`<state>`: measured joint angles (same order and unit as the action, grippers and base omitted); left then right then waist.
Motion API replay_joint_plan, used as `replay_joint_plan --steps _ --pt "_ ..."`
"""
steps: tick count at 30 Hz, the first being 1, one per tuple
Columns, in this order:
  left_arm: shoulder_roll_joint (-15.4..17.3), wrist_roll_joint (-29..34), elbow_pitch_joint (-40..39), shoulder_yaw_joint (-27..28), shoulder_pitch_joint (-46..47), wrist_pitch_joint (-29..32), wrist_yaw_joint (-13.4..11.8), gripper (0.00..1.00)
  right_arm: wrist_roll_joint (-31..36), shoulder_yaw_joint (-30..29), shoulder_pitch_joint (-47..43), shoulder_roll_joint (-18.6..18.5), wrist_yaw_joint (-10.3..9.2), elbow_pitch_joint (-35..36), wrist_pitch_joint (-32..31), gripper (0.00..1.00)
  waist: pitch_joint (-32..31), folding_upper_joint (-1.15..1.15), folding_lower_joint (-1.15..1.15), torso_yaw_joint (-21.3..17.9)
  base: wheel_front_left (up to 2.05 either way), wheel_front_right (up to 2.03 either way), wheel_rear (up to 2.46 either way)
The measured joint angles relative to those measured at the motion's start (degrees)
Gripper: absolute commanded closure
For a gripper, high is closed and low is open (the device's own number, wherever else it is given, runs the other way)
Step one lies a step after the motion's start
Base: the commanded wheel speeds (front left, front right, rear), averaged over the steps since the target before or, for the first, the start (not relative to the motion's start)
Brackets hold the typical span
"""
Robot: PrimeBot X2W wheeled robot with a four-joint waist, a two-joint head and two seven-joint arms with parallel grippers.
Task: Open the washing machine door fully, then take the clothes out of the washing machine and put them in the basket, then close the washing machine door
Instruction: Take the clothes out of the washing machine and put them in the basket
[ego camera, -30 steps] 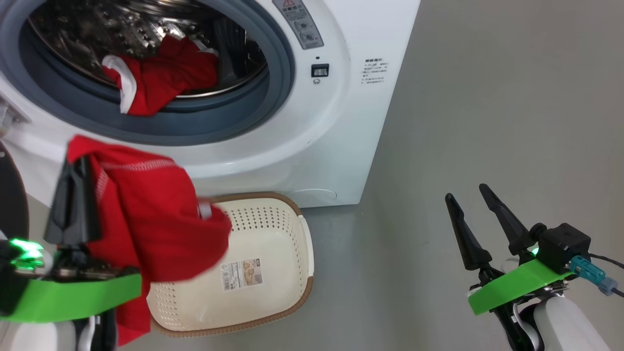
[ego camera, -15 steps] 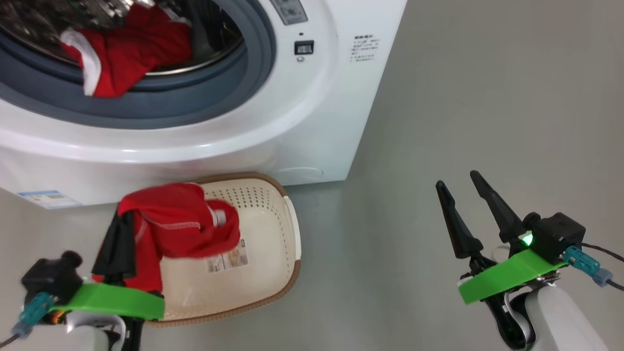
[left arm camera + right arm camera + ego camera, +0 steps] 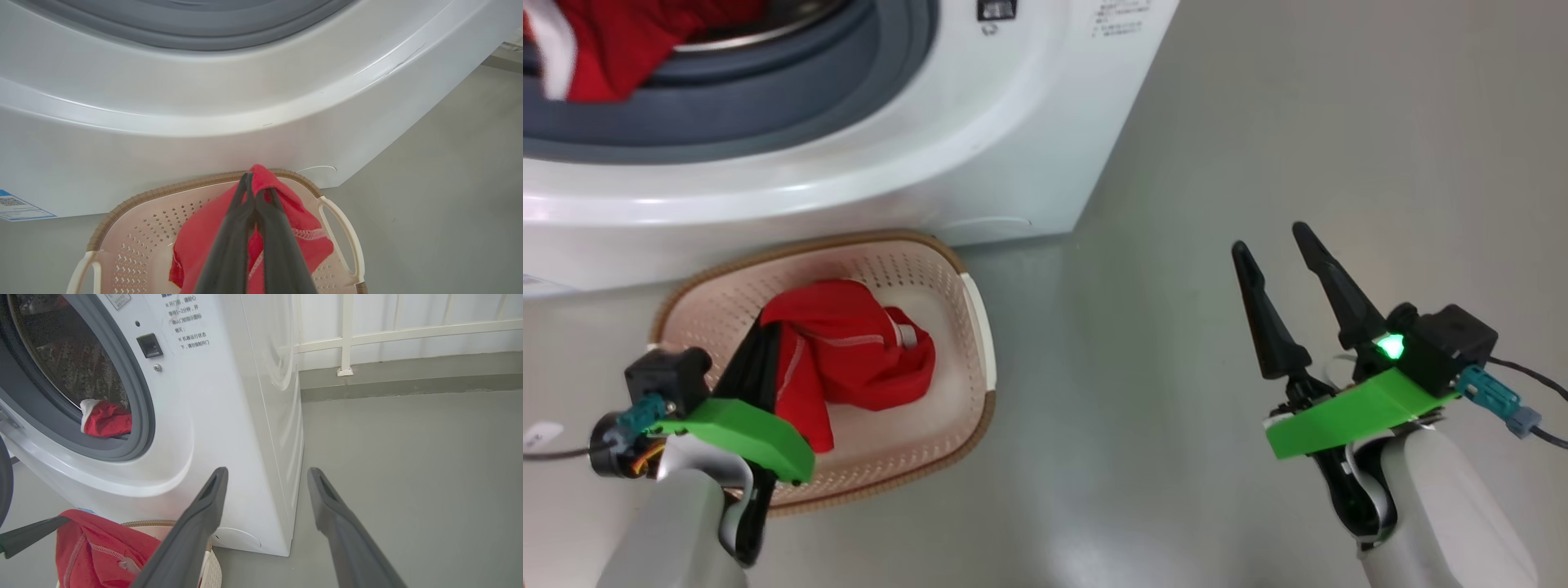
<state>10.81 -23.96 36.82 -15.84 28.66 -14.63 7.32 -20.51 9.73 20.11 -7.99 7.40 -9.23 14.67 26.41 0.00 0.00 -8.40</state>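
Over the last second the left gripper [image 3: 258, 192] has brought its red garment [image 3: 849, 359] down from in front of the washing machine [image 3: 849, 196] into the basket [image 3: 849, 238]. The head camera has tipped downward too, so part of that shift belongs to the view. The fingers are still pinched shut on a fold of the cloth, whose bulk now slumps in the middle of the basket, so letting go looks like the next step. A second red garment [image 3: 108, 422] lies at the drum's mouth against the grey gasket, yet to be fetched. The right gripper [image 3: 1270, 239] hangs empty, fingers spread, well off to the right over bare grey floor [image 3: 1217, 122]. A white railing [image 3: 347, 335] lines the far wall.
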Motion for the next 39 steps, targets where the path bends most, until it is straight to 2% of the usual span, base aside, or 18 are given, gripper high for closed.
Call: replay_joint_plan --steps 9,14,25,26,27,28,29,39 --pt "2.42 -2.05 15.23 -5.25 6.76 0.00 0.00 1.00 0.34 0.90 3.20 2.00 0.00 0.65 0.00 0.00 5.09 0.00 0.00 -3.60 0.00 0.00 0.00" --pt "3.78 -7.20 22.38 -11.07 11.60 0.01 0.00 1.00 0.78 2.16 3.57 2.70 0.00 0.94 0.00 0.00 8.24 0.00 0.00 -6.06 0.00 0.00 0.00" --pt "5.66 -16.11 27.81 -19.84 16.28 1.51 0.00 1.00 0.94 2.58 5.04 3.26 0.00 1.22 0.00 0.00 12.08 0.00 0.00 -8.81 0.00 0.00 0.00" --pt "5.65 -16.85 27.83 -20.51 16.39 1.51 0.00 0.91 0.94 2.56 5.05 3.27 0.00 1.20 0.00 0.00 12.03 0.00 0.00 -8.80 0.00 0.00 0.00" --pt "5.68 -17.64 27.87 -21.17 16.48 1.51 0.00 0.69 0.94 2.55 5.08 3.30 0.00 1.18 0.00 0.00 11.91 0.00 0.00 -8.75 0.00 0.00 0.00" --pt "5.77 -18.33 27.88 -21.68 16.50 1.47 0.00 0.09 0.94 2.55 5.11 3.31 0.00 1.16 0.00 0.00 11.74 0.00 0.00 -8.66 0.00 0.00 0.00" --pt "5.83 -18.86 27.88 -22.29 16.51 1.44 0.00 0.00 0.96 2.55 5.14 3.32 0.00 1.14 0.00 0.00 11.53 0.00 0.00 -8.54 0.00 0.00 0.00" --pt "5.77 -24.69 26.66 -25.87 16.25 0.42 0.00 0.00 1.02 2.29 5.08 3.09 0.00 0.26 0.00 0.00 8.57 0.00 0.00 -6.91 0.00 0.00 0.00"
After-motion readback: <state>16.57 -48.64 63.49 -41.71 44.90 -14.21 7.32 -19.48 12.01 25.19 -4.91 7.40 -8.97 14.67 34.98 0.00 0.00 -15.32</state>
